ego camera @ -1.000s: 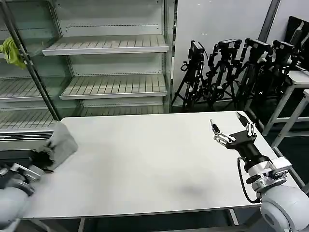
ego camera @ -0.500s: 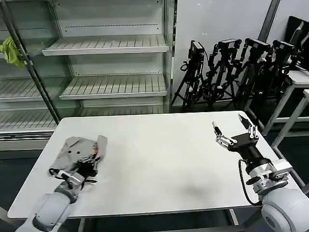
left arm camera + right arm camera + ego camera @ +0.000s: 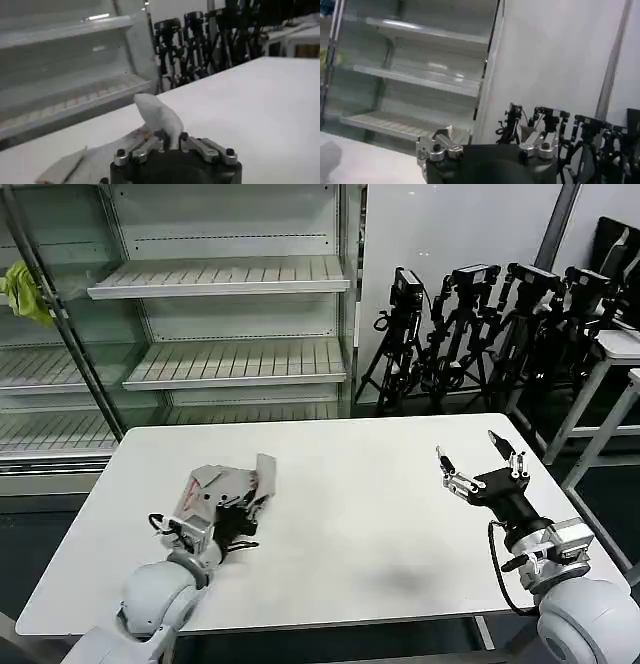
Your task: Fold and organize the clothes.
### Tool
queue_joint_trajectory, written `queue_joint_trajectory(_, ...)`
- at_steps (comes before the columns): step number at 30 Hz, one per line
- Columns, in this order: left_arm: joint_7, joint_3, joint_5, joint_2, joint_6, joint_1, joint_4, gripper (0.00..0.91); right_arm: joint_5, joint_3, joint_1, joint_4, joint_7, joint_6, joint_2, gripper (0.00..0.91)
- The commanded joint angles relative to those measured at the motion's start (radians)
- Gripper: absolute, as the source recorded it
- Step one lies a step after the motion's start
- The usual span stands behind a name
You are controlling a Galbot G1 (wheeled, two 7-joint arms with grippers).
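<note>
looking at the grey t-shirt (image 3: 225, 489) first, it lies bunched and crumpled on the left half of the white table (image 3: 350, 524), a flap of cloth standing up at its far side and a touch of red along one edge. it looks light, soft and floppy to me, so it will sag and slide rather than hold a shape, and i'd want a hold on a hem or a shoulder seam, not a fistful of the middle. my left gripper (image 3: 228, 522) has its fingers pinched together on a fold of the shirt; in the left wrist view the cloth (image 3: 157, 117) rises right out from between them. my right gripper (image 3: 482, 467) hovers over the right side of the table, well apart from the shirt, fingers spread wide and holding nothing. beyond the table stand bare shelves (image 3: 225, 276), with a yellow-green rag (image 3: 22, 289) hanging at far left.
</note>
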Motion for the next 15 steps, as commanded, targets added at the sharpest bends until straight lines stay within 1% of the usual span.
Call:
queue_joint_trajectory(1, -0.032, 0.067, -0.172, -0.039, 0.0, -0.103, -0.043, 0.907, -0.001, -0.017, 0.008, -0.025, 0.001, 0.0, -0.003, 0.907)
queue_joint_trajectory(4, -0.028, 0.055, -0.192, -0.035, 0.0, -0.113, -0.075, 0.907, -0.002, -0.04, 0.022, -0.051, 0.003, 0.001, 0.003, 0.907)
queue_joint_trajectory(6, -0.029, 0.044, -0.211, -0.033, 0.0, -0.115, -0.104, 0.907, -0.003, -0.079, 0.049, -0.072, 0.007, 0.003, 0.012, 0.907)
queue_joint_trajectory(10, -0.032, -0.01, -0.199, -0.016, 0.001, -0.1, -0.154, 0.907, 0.018, -0.194, 0.103, -0.117, 0.029, 0.002, 0.038, 0.907)
queue_joint_trajectory(13, -0.018, -0.092, -0.037, 0.026, -0.029, -0.058, -0.164, 0.907, 0.037, -0.288, 0.152, -0.165, 0.037, -0.002, 0.073, 0.907)
queue_joint_trajectory(14, -0.012, -0.126, -0.001, 0.049, -0.038, -0.027, -0.165, 0.907, 0.044, -0.343, 0.179, -0.18, 0.045, -0.003, 0.089, 0.907)
queue_joint_trajectory(15, -0.012, -0.146, 0.013, 0.063, -0.037, -0.014, -0.169, 0.907, 0.051, -0.364, 0.196, -0.187, 0.047, -0.005, 0.099, 0.907)
